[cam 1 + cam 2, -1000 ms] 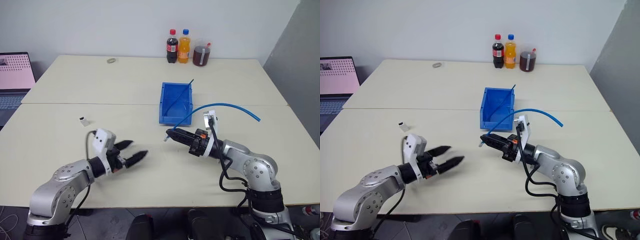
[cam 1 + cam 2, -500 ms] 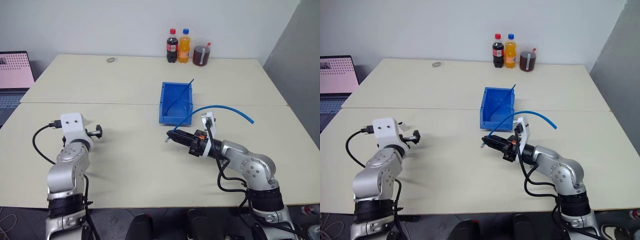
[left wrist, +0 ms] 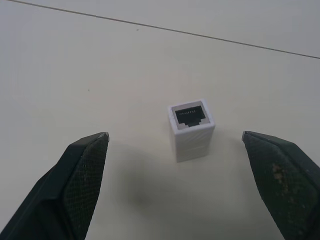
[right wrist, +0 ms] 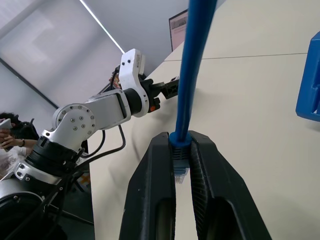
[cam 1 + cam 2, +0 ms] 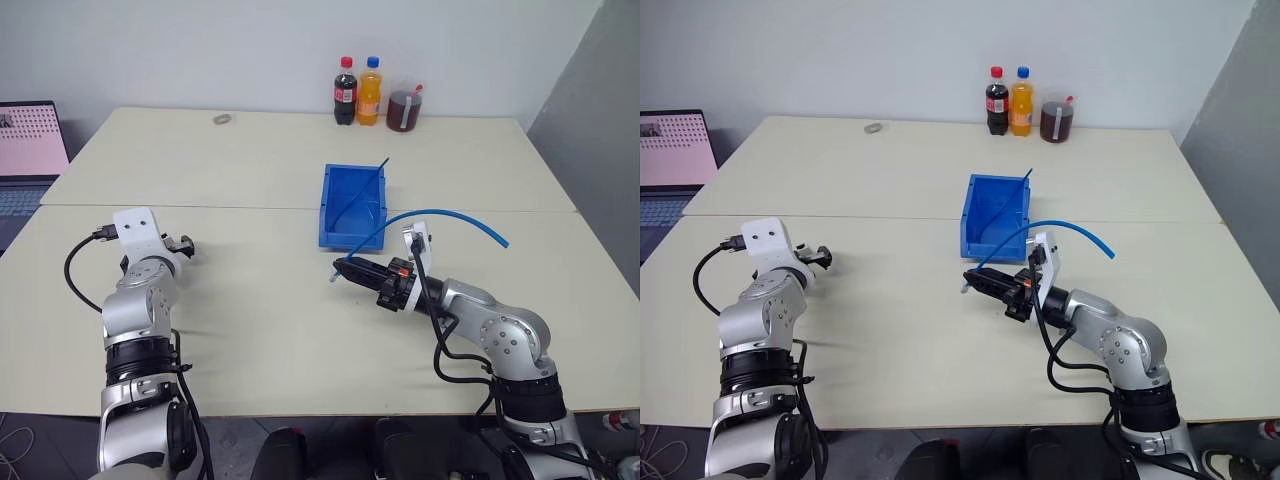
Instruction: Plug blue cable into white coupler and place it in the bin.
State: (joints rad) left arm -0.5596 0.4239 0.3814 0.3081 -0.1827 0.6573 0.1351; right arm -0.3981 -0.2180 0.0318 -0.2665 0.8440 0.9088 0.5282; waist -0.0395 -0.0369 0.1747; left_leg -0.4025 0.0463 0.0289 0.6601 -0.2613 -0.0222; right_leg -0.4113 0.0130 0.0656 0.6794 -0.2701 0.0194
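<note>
In the left wrist view the white coupler [image 3: 191, 128] sits on the table [image 3: 75, 60] just ahead of the left gripper [image 3: 177, 175], in the gap between its two black fingers [image 3: 82, 170], which are spread wide and touch nothing. It lies a little nearer one finger than the other, so the coming close should centre on it first. The coupler is a small white boxy block, its dark socket with fine contact pins facing up and toward the camera, its long axis running roughly along the reach of the fingers.

The left arm is plainly the nearer one to it. The right gripper [image 5: 340, 270] holds off at mid-table, well apart, fingers pressed together on the blue cable [image 5: 440, 214] just behind its clear plug [image 4: 181, 169]. The thin light-blue cable arcs up and away from there. Beyond stands the bin [image 5: 325, 205], bright blue, with a dark-blue strand [image 5: 362, 192] leaning in it.
</note>
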